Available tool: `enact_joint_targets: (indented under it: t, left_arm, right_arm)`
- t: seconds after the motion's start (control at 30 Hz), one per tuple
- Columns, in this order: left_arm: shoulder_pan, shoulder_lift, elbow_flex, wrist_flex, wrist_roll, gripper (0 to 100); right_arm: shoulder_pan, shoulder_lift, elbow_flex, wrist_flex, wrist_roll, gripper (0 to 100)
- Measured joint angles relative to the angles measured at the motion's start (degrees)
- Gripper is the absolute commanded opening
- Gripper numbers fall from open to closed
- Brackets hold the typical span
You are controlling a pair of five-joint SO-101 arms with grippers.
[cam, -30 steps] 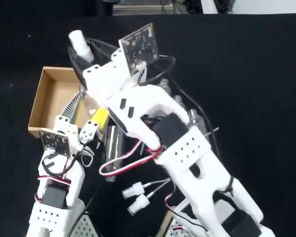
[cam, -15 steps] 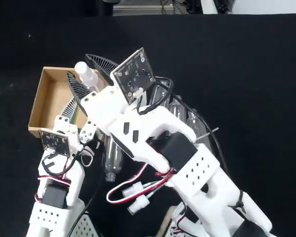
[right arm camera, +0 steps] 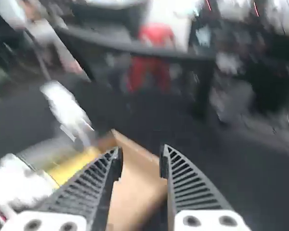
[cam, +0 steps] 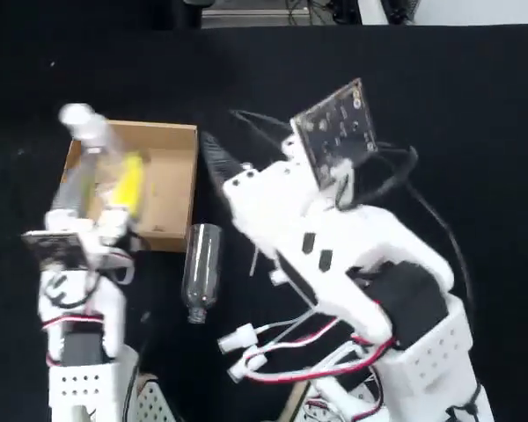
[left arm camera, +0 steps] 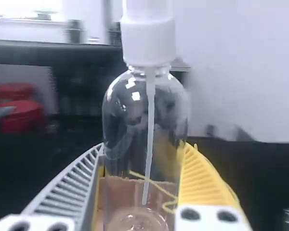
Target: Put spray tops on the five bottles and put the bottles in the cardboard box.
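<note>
The left tool [left arm camera: 143, 159], pinching the white-topped clear plastic bottle [left arm camera: 144, 108], should sink well inside the brown cardboard box [cam: 169, 189] before spreading; the right tool [right arm camera: 140, 151] gapes empty.

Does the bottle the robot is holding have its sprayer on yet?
On. A white spray top caps the neck of the bottle held in the left gripper, its tube hanging down inside.
</note>
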Motion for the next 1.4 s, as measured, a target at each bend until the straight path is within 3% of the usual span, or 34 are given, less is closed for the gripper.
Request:
enact_joint_targets:
  t: [0.2, 0.4, 0.77, 1.1, 1.4]
  left_arm:
    - [-19.16, 0.00, 0.00, 0.00, 0.00, 3]
    - [-30.15, 0.00, 0.18, -0.62, 0.00, 3]
    - [-32.53, 9.76, 0.35, -17.23, -3.34, 3]
    - [-34.64, 45.45, -11.69, -31.38, -5.89, 3]
    - [-38.59, 79.91, -18.02, -56.70, -5.89, 3]
  right_arm:
    - [7.30, -0.09, 4.84, 6.95, 0.09, 10.3]
    - [10.64, -5.89, 18.81, 3.60, 2.99, 10.3]
    - [10.55, -24.00, 54.24, -15.03, 6.24, 10.3]
    - [10.55, -25.58, 63.38, -20.31, 2.99, 10.3]
    - [10.55, -25.58, 63.47, -20.31, 2.81, 10.3]
